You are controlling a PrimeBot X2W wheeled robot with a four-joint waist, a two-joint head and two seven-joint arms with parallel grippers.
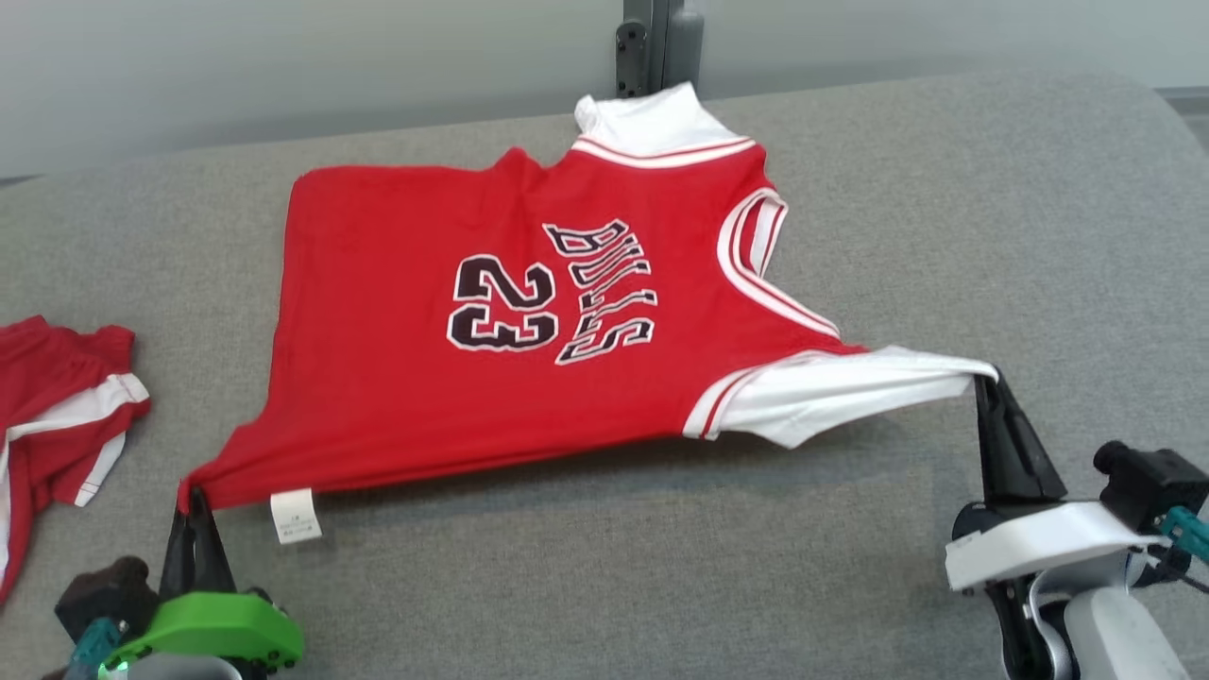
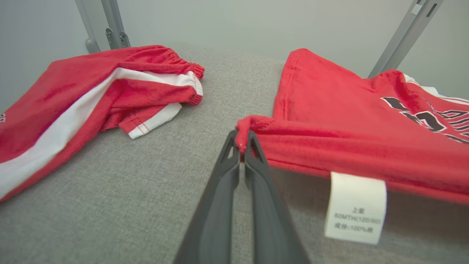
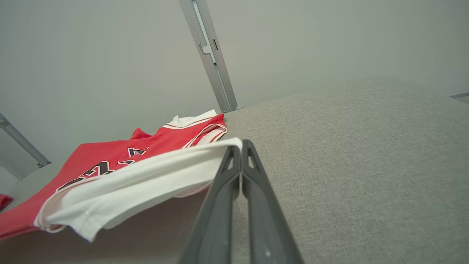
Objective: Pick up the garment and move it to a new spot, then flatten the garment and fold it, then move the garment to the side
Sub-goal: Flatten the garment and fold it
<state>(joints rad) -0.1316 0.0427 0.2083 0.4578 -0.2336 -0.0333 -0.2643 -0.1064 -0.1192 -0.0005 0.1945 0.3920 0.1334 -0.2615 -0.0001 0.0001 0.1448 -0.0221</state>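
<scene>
Stretching taut between the two grippers, the red short-sleeved basketball jersey [image 1: 406, 397] [image 2: 348, 146] [image 3: 176, 137], with white sleeves and black "BULLS 23" lettering edged in white, lies spread face up over the middle of the grey fabric-covered worktop [image 1: 945, 189] [image 2: 110, 205] [image 3: 348, 165]. Its far side reaches almost to the worktop's back edge. The hem faces the robot's left and the neck opening faces its right, so the lettering reads sideways in the head view. The far part rests on the fabric, while the near side is lifted clear and throws a band of shadow on the surface under it.

The left gripper [image 1: 195, 505] [image 2: 242, 137] has its two dark fingers pressed together on the near hem corner, with a knot of red cloth bunched at the tips. The right gripper [image 1: 987, 387] [image 3: 241, 145] has its fingers likewise pinched tight on the end of the near sleeve [image 1: 831, 392] [image 3: 146, 172], which is drawn out into a long white point towards the worktop's right side.

A white care label [image 1: 295, 517] [image 2: 354, 207] with small printed text hangs from the raised near hem, just beside the left gripper. The far sleeve [image 1: 652, 118] lies rumpled at the back edge, right in front of a grey metal post [image 1: 661, 42] [image 3: 210, 55] that stands against the pale wall.

A crumpled pair of red shorts [image 1: 57, 397] [image 2: 73, 95] with a white side stripe lies at the worktop's left edge, apart from the jersey and near the left gripper.
</scene>
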